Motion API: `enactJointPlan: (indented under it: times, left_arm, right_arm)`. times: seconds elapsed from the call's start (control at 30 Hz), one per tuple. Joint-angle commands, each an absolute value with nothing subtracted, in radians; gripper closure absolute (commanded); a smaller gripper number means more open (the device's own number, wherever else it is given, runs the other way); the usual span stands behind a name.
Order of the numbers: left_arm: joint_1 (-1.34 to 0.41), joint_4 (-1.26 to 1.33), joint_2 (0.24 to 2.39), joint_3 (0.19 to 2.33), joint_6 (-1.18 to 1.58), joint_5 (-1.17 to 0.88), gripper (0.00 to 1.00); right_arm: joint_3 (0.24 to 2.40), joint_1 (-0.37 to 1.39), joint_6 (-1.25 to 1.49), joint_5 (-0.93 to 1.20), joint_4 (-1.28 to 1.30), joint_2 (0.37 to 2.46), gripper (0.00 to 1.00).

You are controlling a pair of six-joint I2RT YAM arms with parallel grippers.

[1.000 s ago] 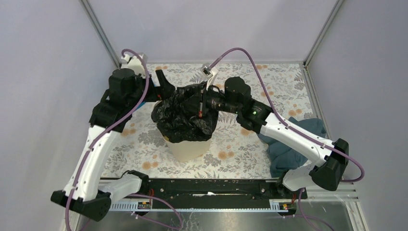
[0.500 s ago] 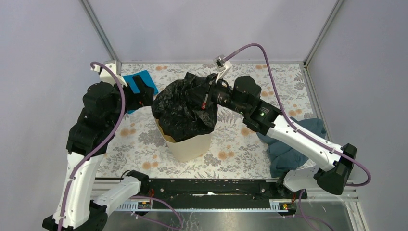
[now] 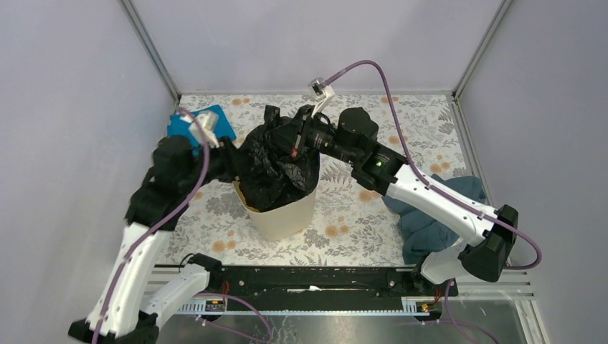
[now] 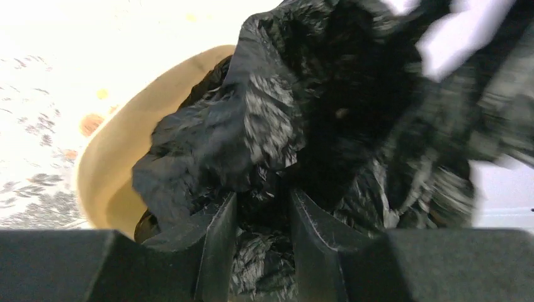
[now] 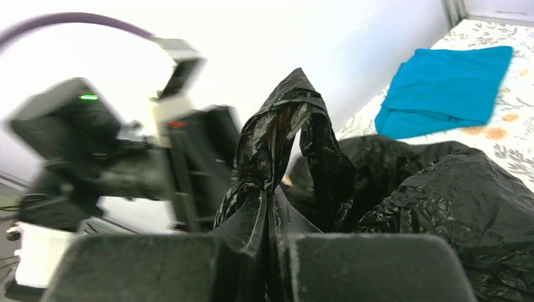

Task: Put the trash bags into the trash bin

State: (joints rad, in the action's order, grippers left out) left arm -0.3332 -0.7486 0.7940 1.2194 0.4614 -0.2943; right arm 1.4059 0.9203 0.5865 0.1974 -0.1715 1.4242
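The glossy black trash bag (image 3: 276, 168) sits crumpled in the mouth of the beige trash bin (image 3: 283, 218), bulging above the rim. My left gripper (image 3: 234, 160) presses into the bag's left side. In the left wrist view its fingers (image 4: 220, 233) stand a little apart with bunched black plastic (image 4: 283, 113) filling the gap, above the bin's inner wall (image 4: 107, 163). My right gripper (image 3: 295, 140) is shut on a twisted peak of the bag (image 5: 286, 119) at the far side and holds it up. In the right wrist view this gripper (image 5: 271, 211) pinches thin plastic.
A bright blue cloth (image 3: 215, 118) lies at the far left, partly behind the left arm, and shows in the right wrist view (image 5: 447, 88). A dark blue-grey cloth (image 3: 430, 215) lies heaped under the right arm. Enclosure walls stand close on the left, right and back.
My left arm swung out left with wide jaws, then came back to the bag's left side, and its jaws narrowed onto the plastic. The right gripper kept its grip, shifting slightly.
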Motion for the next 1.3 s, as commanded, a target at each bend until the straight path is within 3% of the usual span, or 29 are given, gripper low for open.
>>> enactJointPlan:
  times: [0.0,0.17,0.33,0.53,0.8,1.07,1.27]
  left_arm:
    - [-0.338,-0.511,0.904,1.117,0.551,-0.423,0.62]
    - [-0.356,-0.553,0.894,1.094,0.488,-0.325,0.66]
    - [-0.354,-0.634,0.755,1.134,0.429,-0.242,0.54]
    - [-0.354,-0.688,0.644,1.162,0.411,-0.194,0.48]
    - [-0.354,-0.834,0.525,1.152,0.505,0.116,0.39]
    - [-0.354,-0.831,0.445,1.008,0.608,0.145,0.28]
    - [-0.354,-0.728,0.491,0.908,0.614,0.07,0.28]
  right_arm:
    - [1.467,0.928,0.669,0.259,-0.3,1.44,1.0]
    - [1.415,0.927,0.801,0.296,-0.447,1.487,1.0]
    - [1.341,0.927,0.873,0.291,-0.573,1.515,1.0]
    - [1.33,0.954,0.827,0.27,-0.624,1.548,1.0]
    - [1.212,1.021,0.662,0.131,-0.755,1.602,1.0]
    - [1.172,1.065,0.545,0.046,-0.646,1.638,1.0]
    - [1.202,1.066,0.474,-0.03,-0.497,1.556,1.0]
